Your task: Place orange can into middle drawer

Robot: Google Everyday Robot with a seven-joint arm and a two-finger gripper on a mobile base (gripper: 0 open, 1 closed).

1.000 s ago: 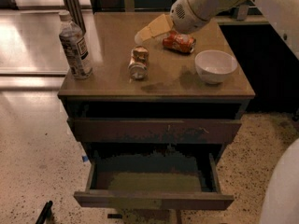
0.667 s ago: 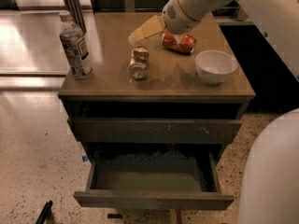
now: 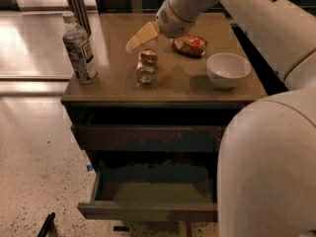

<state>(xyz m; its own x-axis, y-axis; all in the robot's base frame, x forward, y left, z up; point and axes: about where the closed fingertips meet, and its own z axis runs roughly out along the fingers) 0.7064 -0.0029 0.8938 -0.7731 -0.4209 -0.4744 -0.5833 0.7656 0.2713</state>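
Note:
The orange can [image 3: 146, 66] lies on its side near the middle of the cabinet top, its silver end facing the front. My gripper [image 3: 140, 37] hangs just above and behind it, a little to its left, pointing down-left; it holds nothing that I can see. The middle drawer [image 3: 148, 211] is pulled open low at the front, showing its greenish-grey floor [image 3: 158, 191] with nothing in it.
A red-orange can [image 3: 189, 45] lies behind right of the pale can. A white bowl [image 3: 227, 69] stands at the right. A water bottle [image 3: 79, 48] stands at the left edge. A shut scuffed drawer front [image 3: 148, 137] sits above the open drawer. My arm's body fills the right foreground.
The gripper has moved left and slightly forward, from beside the red-orange can to just above the orange can. The cans, bowl, bottle and drawer have not moved.

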